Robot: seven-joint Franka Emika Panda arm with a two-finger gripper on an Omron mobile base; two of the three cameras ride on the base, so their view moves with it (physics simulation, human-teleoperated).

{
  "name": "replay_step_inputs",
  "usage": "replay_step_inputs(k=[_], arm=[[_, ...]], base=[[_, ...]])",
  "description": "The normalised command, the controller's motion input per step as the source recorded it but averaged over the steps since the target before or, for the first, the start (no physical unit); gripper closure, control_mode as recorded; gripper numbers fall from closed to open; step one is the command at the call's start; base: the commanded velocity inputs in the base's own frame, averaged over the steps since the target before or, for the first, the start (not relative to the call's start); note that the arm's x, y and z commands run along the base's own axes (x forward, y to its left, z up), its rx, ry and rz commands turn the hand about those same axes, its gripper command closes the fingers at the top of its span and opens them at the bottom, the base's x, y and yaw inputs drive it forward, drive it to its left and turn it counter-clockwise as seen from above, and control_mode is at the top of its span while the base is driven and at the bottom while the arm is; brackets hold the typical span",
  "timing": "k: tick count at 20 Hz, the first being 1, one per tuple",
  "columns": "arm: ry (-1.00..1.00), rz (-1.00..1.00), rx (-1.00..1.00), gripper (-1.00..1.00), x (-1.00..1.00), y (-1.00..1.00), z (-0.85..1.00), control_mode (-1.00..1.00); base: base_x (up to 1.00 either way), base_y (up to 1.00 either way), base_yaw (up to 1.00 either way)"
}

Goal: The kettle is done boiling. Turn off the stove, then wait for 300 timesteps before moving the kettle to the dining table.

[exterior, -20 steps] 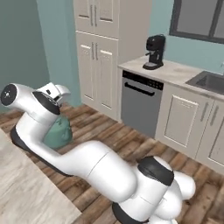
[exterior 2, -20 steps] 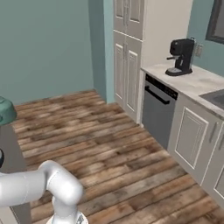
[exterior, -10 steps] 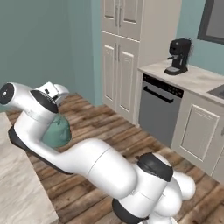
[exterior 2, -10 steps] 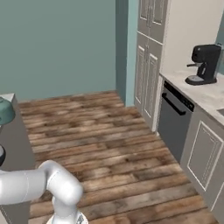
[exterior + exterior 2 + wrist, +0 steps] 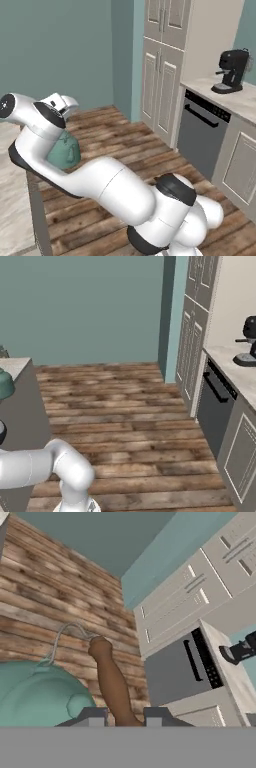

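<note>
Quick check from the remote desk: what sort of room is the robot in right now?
A home kitchen, by the look of it: a coffee machine stands on a marbled counter, a dishwasher is built in below it, and tall cream cabinets rise beside. The hand holds the teal kettle by its handle.

No lettering, brand, number or sign can be read anywhere. The coffee machine [image 5: 231, 70] is plain black, the dishwasher [image 5: 200, 135] front is grey with a dark handle bar and a black control panel along the top, and the cabinet [image 5: 162, 70] doors carry no labels. Any marks on the kettle [image 5: 40, 697] seem to be shading, not print.
</note>
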Motion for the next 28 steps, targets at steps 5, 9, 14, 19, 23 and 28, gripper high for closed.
replay_step_inputs(k=[5,9,14,19,23,28], arm=[[0.00,0.00,0.00,1.00,0.00,0.00,0.00,1.00],[0.00,0.00,0.00,1.00,0.00,0.00,0.00,1.00],[0.00,0.00,0.00,1.00,0.00,0.00,0.00,1.00],[0.00,0.00,0.00,1.00,0.00,0.00,0.00,1.00],[0.00,0.00,0.00,1.00,0.00,0.00,0.00,1.00],[0.00,0.00,0.00,1.00,0.00,0.00,0.00,1.00]], base=[[0.40,-0.45,0.39],[0.41,-0.44,0.39],[0.46,-0.42,0.39],[0.48,-0.47,0.39],[0.47,-0.51,0.39],[0.45,-0.52,0.39]])
